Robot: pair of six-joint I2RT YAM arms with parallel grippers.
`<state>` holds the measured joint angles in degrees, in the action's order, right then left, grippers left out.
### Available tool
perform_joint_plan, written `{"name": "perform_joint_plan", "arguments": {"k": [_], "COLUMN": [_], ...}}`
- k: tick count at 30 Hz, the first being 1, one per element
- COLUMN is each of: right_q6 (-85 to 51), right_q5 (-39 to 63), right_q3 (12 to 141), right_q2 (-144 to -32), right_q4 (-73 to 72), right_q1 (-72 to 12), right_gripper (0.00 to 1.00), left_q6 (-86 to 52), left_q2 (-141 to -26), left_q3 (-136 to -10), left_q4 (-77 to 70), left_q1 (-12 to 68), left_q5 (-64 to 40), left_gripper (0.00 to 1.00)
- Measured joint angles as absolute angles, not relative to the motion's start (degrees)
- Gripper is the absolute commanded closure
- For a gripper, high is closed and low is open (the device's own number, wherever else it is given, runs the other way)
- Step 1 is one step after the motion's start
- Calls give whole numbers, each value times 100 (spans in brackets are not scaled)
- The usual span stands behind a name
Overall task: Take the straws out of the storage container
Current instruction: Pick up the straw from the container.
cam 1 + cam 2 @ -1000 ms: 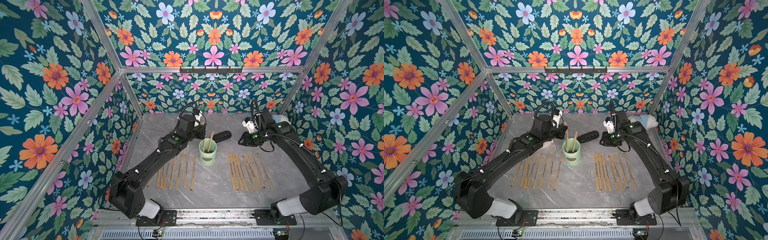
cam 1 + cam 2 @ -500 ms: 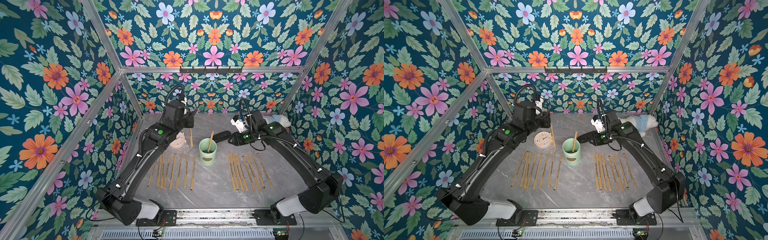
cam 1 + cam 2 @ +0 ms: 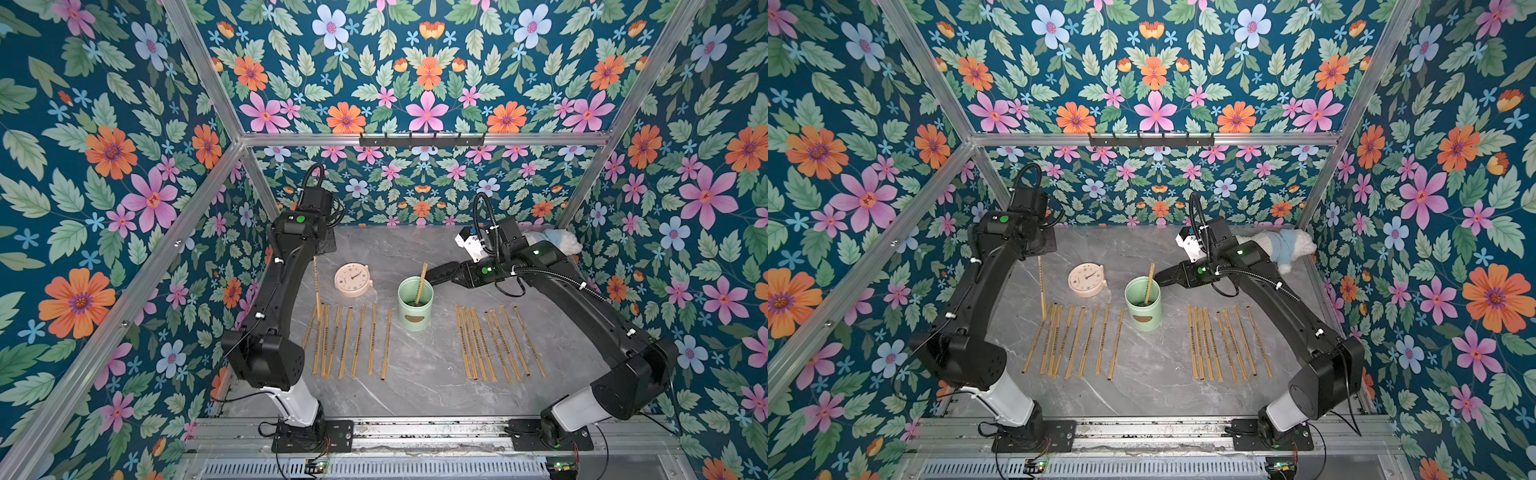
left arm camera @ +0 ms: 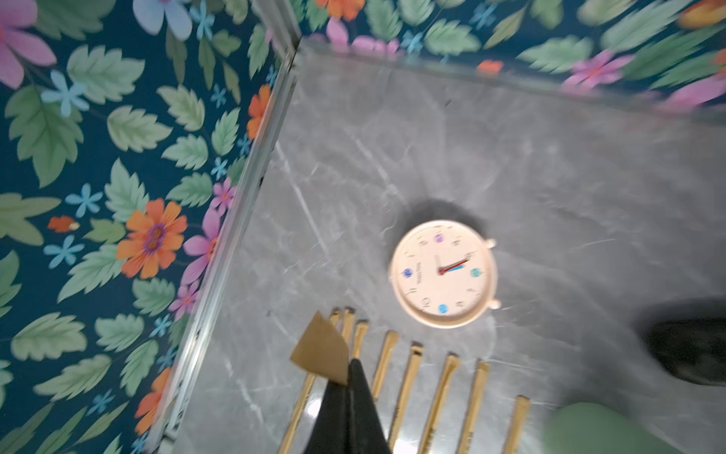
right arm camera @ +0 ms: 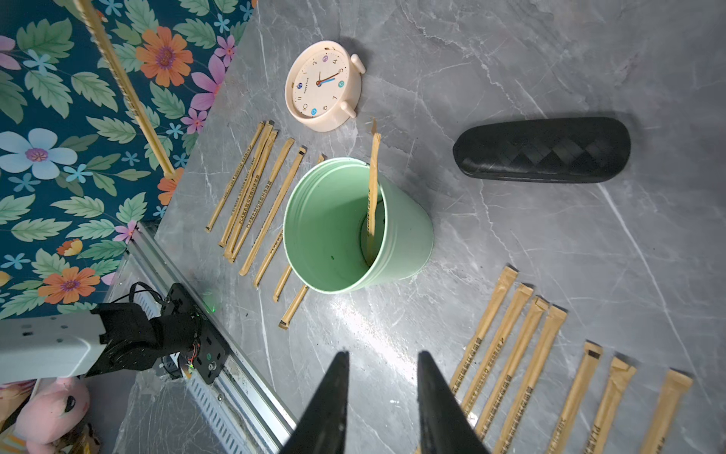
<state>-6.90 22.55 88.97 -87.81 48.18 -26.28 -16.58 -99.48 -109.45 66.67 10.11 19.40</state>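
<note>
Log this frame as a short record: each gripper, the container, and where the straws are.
left gripper: shut on one straw, hanging upright near the left row
right gripper: open, empty, pointed at the storage container
storage container: upright, last straw leaning inside
laid out: left row and right row flat on the table, either side of the container
other items: clock, black case
task: not finished

Marble table [image 3: 415, 386]: straws [image 3: 387, 344], container [image 3: 414, 309], clock [image 3: 352, 279] (also case [image 5: 542, 149])
</note>
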Motion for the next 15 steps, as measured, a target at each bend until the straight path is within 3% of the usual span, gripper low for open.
{"name": "perform_joint_plan", "arguments": {"k": [6, 15], "right_q6": [-598, -602], "right_q5": [2403, 2486], "right_q3": [9000, 9039], "right_q2": [-8901, -8986], "right_q4": [4823, 4823], "right_q1": [-2679, -2875], "right_gripper": [68, 68], "left_q6": [-1680, -1479], "left_q2": [-10425, -10558], "left_q3": [-10639, -9491], "left_q4": [7170, 6770], "left_q1": [725, 14], "left_q5": [2480, 2700], "left_gripper": [95, 95]}}
